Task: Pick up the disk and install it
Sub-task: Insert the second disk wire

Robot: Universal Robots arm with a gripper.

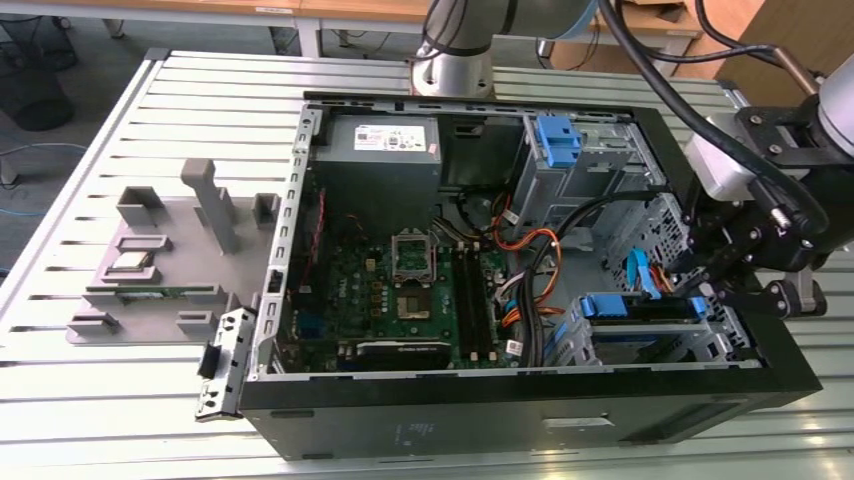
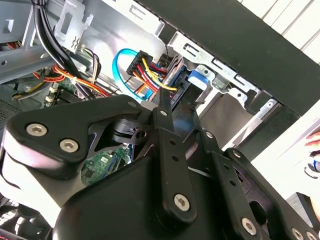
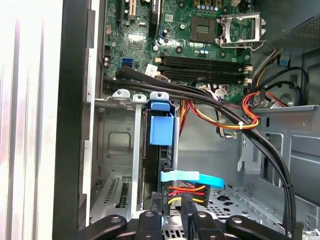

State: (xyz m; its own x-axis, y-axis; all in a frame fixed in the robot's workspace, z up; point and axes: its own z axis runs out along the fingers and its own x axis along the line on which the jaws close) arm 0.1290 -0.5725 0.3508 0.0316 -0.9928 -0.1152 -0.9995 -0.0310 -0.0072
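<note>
In the lower centre of the first wrist view we saw the gripper [image 3: 172,212], its black fingertips [image 3: 187,202] set close together around the rear end of the disk [image 3: 162,131], right where the red, yellow and black power plug [image 3: 186,193] and the flat blue data cable [image 3: 192,178] joined it. The jaws stood nearly closed, though we could not tell whether they actually pinched the drive or merely flanked it. The disk sat on edge inside the grey drive cage [image 3: 122,150], its blue carrier bracket showing as a tab at the far end. Beyond the cage lay the green motherboard [image 3: 200,35] with its memory slots and processor socket in the upper part of that frame.

In the second wrist view the black finger linkage [image 2: 170,145] filled the lower half, and above it the same blue cable [image 2: 122,70] looped toward the blue bracket [image 2: 197,80].

In the exterior view the gripper [image 1: 707,285] hung at the right edge of the open computer case [image 1: 534,420], beside the blue-framed disk [image 1: 641,306] in the lower right bay. Farther back, the grey power supply [image 1: 380,150] occupied the upper left of the case, and a grey fixture block [image 1: 174,260] rested on the slatted table [image 1: 80,400] at the left of the frame.
</note>
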